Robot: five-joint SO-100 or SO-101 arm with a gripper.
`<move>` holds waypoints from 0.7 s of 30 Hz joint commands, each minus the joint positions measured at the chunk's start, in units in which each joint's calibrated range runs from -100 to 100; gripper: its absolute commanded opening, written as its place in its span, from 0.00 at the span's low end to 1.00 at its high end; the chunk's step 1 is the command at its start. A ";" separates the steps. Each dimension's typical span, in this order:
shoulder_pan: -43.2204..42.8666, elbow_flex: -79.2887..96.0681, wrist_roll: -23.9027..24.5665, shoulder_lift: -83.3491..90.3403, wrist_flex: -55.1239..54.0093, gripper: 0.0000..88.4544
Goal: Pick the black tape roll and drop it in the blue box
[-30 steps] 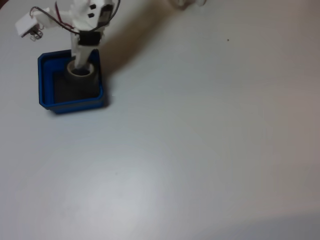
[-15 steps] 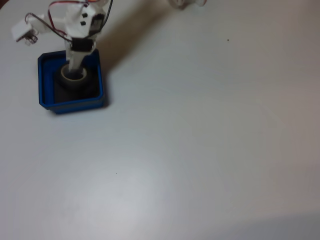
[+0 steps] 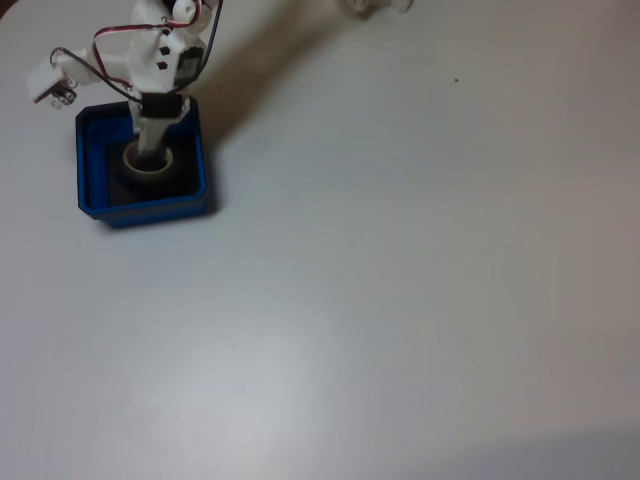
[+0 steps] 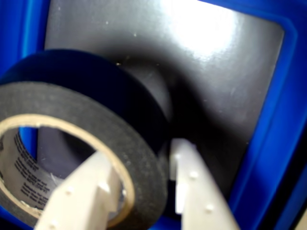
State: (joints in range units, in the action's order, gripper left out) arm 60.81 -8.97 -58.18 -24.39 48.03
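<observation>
White and two-fingered, the tool (image 4: 144, 184) stood inside the blue box (image 4: 268, 158), its jaws clamped across the wall of the black tape roll (image 4: 96, 115). In the wrist view one pale finger (image 4: 84, 191) passed through the roll's beige core, where small dark print showed, while the other finger pressed the black outer face just beside it. The roll lay tilted over the box's dark, glossy floor; whether its lower edge touched that floor could not be told.

In the fixed view the tool (image 3: 150, 150) reached down from the arm into the blue box (image 3: 200, 150), which sat near the upper left of the pale worktop (image 3: 400, 300). The black tape roll (image 3: 148, 168) lay within the rim, at about the middle of the box. Red and black wires (image 3: 110, 45) looped along the arm above, and the arm's shadow (image 3: 270, 75) fell across the worktop toward the upper right.
</observation>
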 commanded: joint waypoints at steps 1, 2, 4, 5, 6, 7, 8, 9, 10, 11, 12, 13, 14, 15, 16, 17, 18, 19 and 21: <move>0.40 -4.60 -0.30 0.89 -0.26 0.01; 0.40 -4.60 -0.30 0.89 -0.26 0.01; 0.40 -4.60 -0.30 0.89 -0.26 0.01; 0.30 -4.60 -0.30 0.89 -0.26 0.01; 0.30 -4.60 -0.30 0.89 -0.26 0.01; 0.30 -4.60 -0.30 0.89 -0.26 0.01; 0.30 -4.60 -0.30 0.89 -0.26 0.01; 0.30 -4.60 -0.30 0.89 -0.26 0.01; 0.30 -4.60 -0.30 0.81 -0.26 0.01; 0.30 -4.60 -0.30 0.81 -0.26 0.01; 0.30 -4.51 -0.30 0.81 -0.26 0.01; 0.30 -4.51 -0.30 0.64 -0.34 0.01; 0.30 -4.51 -0.30 0.22 -0.34 0.01; 0.30 -4.60 -0.30 -0.53 -0.42 0.01; 0.30 -4.60 -0.30 -1.12 -0.67 0.01; 0.30 -4.60 -0.30 -1.53 -0.83 0.01; 0.30 -4.60 -0.30 -1.70 -0.83 0.01; 0.30 -4.60 -0.30 -1.70 -0.83 0.01; 0.30 -4.60 -0.30 -1.70 -0.83 0.01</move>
State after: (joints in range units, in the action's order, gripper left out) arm 60.81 -9.24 -58.18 -27.18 48.03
